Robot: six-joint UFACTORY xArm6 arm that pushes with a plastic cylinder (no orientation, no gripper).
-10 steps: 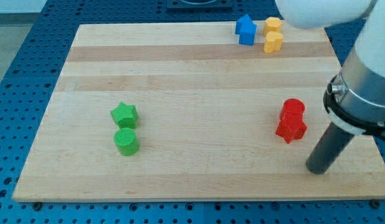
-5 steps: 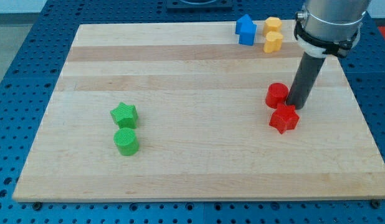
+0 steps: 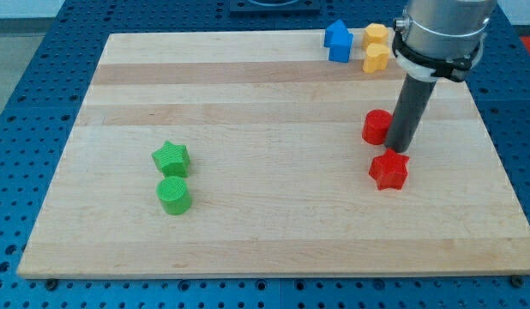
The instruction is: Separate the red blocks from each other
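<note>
A red cylinder (image 3: 376, 127) and a red star block (image 3: 388, 169) lie at the board's right side, close together with a small gap between them. My tip (image 3: 397, 148) stands between them, touching the right side of the red cylinder and just above the red star. The dark rod rises from the tip toward the view's top right.
A green star (image 3: 171, 157) and a green cylinder (image 3: 173, 195) sit at the left. A blue triangle, a blue cube and two yellow blocks (image 3: 376, 49) sit at the top right. The wooden board (image 3: 248, 94) lies on a blue perforated table.
My tip moved from the lower right up to between the red blocks. The red cylinder slid up and left, and the red star shifted slightly left.
</note>
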